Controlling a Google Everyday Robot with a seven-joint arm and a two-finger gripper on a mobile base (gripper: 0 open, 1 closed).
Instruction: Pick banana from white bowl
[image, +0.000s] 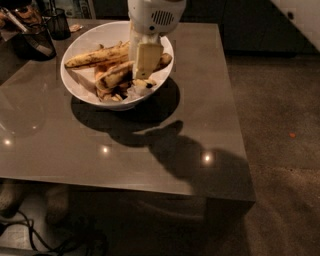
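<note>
The white bowl (80, 82) stands on the far left part of the table and holds several bananas. The banana (116, 73), yellow with dark brown patches, lies across the bowl's middle, its far end by the right rim. A paler speckled banana (94, 56) lies behind it. Short banana pieces (115, 94) lie at the front. My gripper (146, 62), cream below a white housing, reaches down into the right half of the bowl, right over the banana's right part and hiding it there.
The bowl sits on a glossy brown-grey table (150, 150). Dark cups (36, 42) and clutter stand at the table's far left corner. Carpeted floor (280, 125) lies to the right. Cables (40, 235) lie on the floor below the front edge.
</note>
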